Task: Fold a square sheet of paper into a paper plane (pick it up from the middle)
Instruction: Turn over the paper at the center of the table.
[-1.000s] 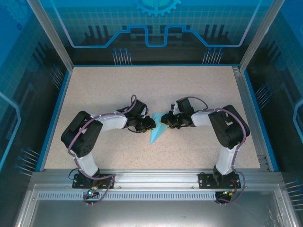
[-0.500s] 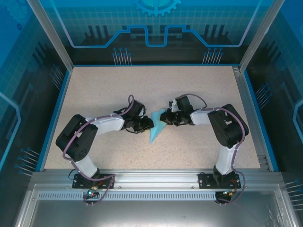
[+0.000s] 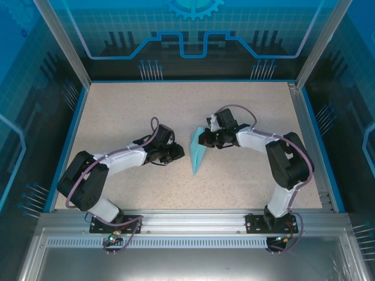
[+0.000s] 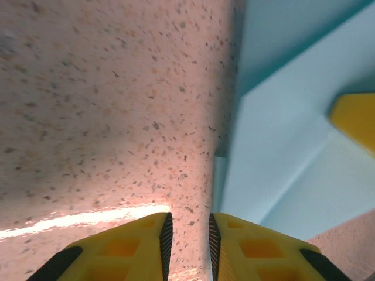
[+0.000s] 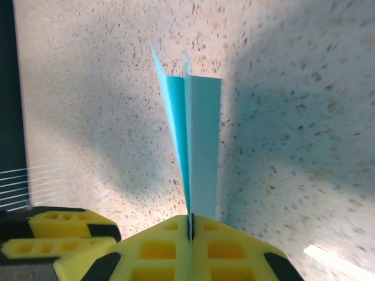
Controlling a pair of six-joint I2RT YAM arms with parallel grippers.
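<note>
The light-blue square sheet of paper stands folded into a slim paper plane point(image 3: 197, 151), its tip pointing toward the near edge of the table. My right gripper point(image 3: 203, 139) is shut on its rear end. In the right wrist view the plane point(image 5: 202, 140) sticks out edge-on from the pressed-together fingertips of the right gripper point(image 5: 190, 222). My left gripper point(image 3: 179, 152) sits just left of the plane, apart from it. Its jaws point(image 4: 187, 234) are open by a narrow gap, with bare table between them. The plane's flat side point(image 4: 281, 146) lies to their right.
The speckled beige table point(image 3: 129, 111) is bordered by a blue rim and transparent walls. A yellow fingertip of the right gripper point(image 4: 354, 120) shows against the paper in the left wrist view. The left gripper's fingers point(image 5: 53, 234) show at the lower left of the right wrist view.
The right gripper closed on the paper and drew it slightly back and up. The paper now looks narrower and edge-on. The left arm pulled away to the left, off the paper.
</note>
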